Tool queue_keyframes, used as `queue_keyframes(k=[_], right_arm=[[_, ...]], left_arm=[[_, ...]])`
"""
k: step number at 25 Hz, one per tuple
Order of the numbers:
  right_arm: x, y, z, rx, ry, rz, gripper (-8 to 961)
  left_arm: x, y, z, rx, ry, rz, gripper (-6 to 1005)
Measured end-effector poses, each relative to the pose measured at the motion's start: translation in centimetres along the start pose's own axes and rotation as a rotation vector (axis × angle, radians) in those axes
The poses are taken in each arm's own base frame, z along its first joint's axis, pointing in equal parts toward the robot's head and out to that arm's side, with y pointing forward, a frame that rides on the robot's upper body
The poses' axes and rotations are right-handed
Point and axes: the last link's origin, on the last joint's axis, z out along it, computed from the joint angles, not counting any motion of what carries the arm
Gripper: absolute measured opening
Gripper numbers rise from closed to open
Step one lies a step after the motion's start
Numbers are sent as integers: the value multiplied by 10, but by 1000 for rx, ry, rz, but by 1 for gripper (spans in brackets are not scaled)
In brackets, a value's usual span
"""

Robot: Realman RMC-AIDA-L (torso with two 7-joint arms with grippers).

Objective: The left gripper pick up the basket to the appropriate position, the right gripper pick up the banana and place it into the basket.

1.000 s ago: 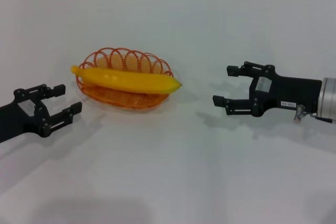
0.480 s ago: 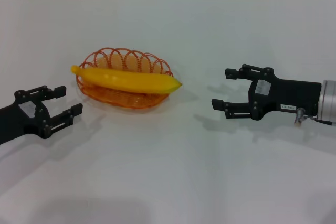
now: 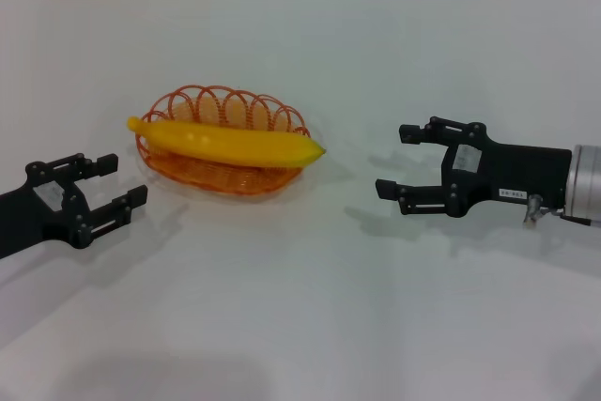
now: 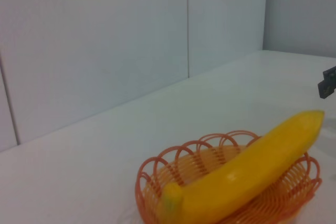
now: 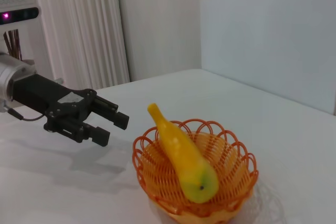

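A large curved bright yellow banana (image 3: 225, 143) lies lengthwise across a shallow oval basket of orange wire loops (image 3: 223, 176) on the white table (image 3: 310, 307), both ends reaching past the scalloped rim. The black two-fingered left tool (image 3: 97, 187) is near the basket's left end, released and apart from it. The black right tool (image 3: 402, 159), also spread and empty, is well apart on the banana's other side.

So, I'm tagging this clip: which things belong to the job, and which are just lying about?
Job:
- banana, lying across the basket
- left gripper, open, beside the basket
- right gripper, open, apart from it

Lying about:
- nothing but the white table
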Motion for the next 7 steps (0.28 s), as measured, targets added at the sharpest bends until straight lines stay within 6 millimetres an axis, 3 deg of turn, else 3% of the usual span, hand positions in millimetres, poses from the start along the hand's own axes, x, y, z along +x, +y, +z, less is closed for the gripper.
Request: queue_keyframes(k=[7], right_arm=[[0, 0, 0, 3, -2, 2, 904]], left_arm=[[0, 0, 0, 0, 0, 0, 594]])
